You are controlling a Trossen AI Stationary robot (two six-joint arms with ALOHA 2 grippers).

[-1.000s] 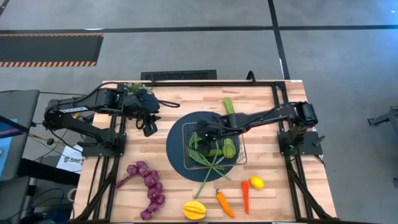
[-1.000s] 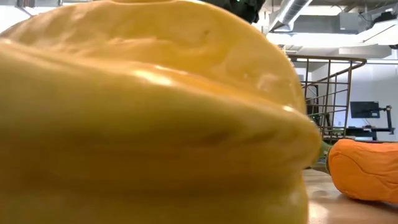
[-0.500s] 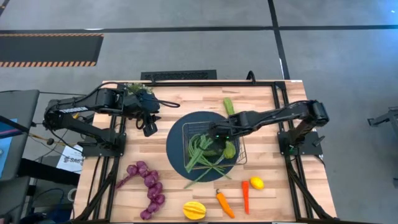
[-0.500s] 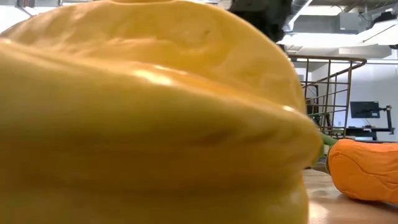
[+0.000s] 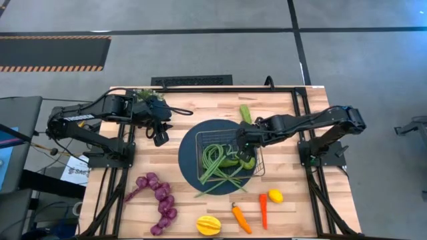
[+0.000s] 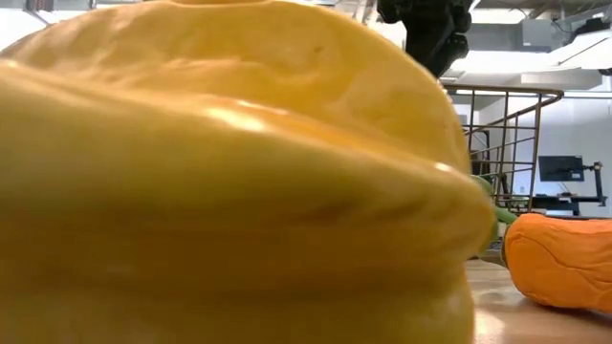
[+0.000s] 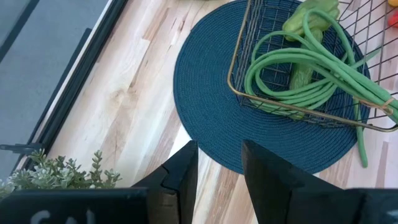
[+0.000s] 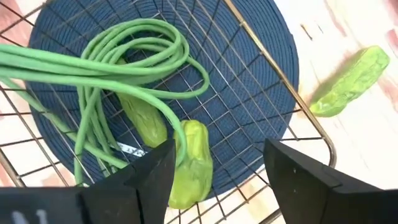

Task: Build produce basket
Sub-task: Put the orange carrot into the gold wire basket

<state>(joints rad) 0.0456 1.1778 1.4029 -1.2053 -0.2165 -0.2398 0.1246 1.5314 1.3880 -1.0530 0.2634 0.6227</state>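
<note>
Right gripper (image 5: 241,143), fingers apart and empty, hovers over the basket (image 5: 257,148). Inside it the bean bundle (image 5: 215,160) sprawls, floppy and light; best pinched at its bunched middle.

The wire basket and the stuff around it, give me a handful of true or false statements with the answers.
1. The basket sits on the dark blue round mat. True.
2. The green bean bundle lies wholly inside the basket. False: its ends trail over the rim onto the mat.
3. The purple onion string is in the basket. False: it lies on the bare table, on the left arm's side.
4. The right claw is open and empty above the basket. True.
5. A cucumber lies on the wood outside the basket. True.
6. The left claw holds the lemon. False: it holds nothing and waits near the potted plant.
</note>
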